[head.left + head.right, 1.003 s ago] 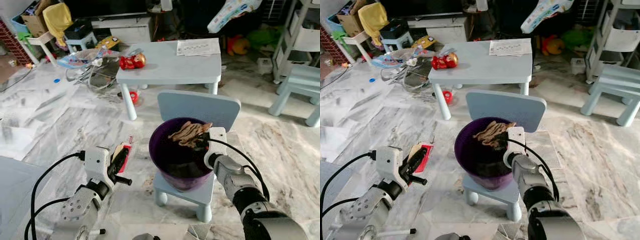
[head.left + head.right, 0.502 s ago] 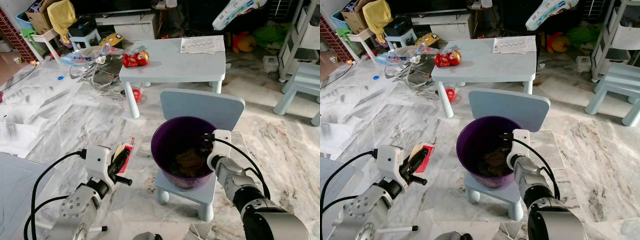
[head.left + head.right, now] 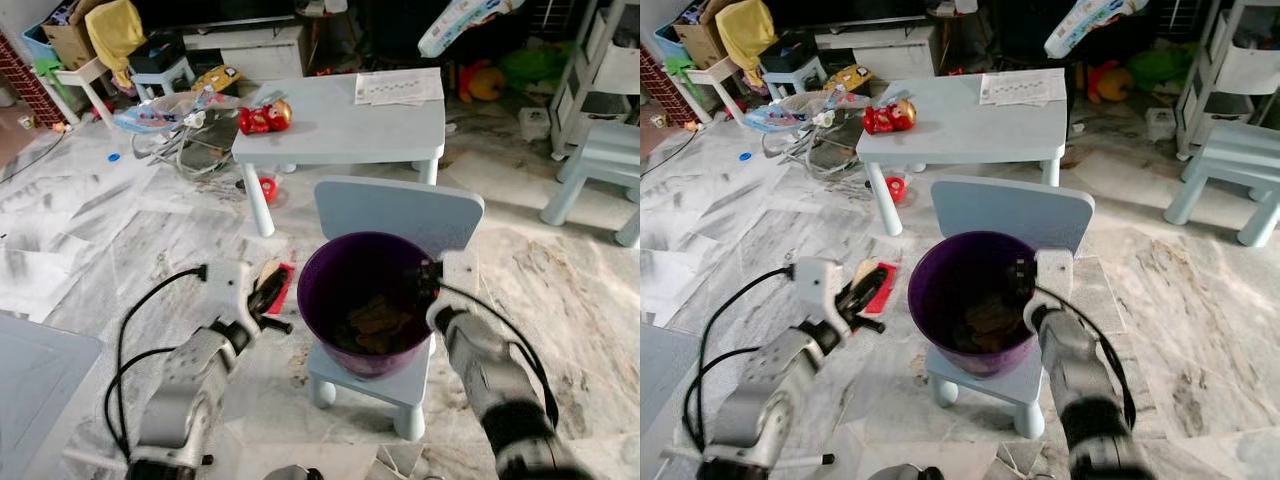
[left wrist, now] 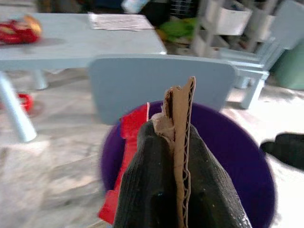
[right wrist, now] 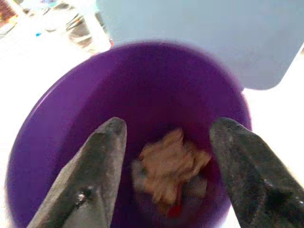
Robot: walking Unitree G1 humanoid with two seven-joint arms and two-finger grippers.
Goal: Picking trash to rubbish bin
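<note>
Cardboard [image 4: 179, 142] sits clamped between the two black fingers of my left gripper [image 3: 268, 294], a brown corrugated scrap with a red piece [image 4: 127, 156] pressed alongside it, and I see that gripper just beside the left rim of the purple bin [image 3: 322, 290], outside it and not over the opening. The bin stands on the seat of a small pale-blue chair [image 3: 398, 209], its backrest rising behind the bin. My right gripper [image 5: 166, 142] hangs at the bin's right rim with its fingers [image 5: 102, 156] spread wide and nothing between them; from its wrist I look straight down into the bin, where crumpled brown paper trash [image 5: 168, 164] lies on the bottom with a little red showing beneath it. In the head view the same brown wad [image 3: 372, 320] rests low inside the purple wall. Behind the chair I see a pale-blue table [image 3: 340, 135] carrying a red toy [image 3: 264, 118] near its left end and a printed sheet [image 3: 399, 87] at its far right corner. The marble floor [image 3: 120, 230] around it is littered at upper left.
</note>
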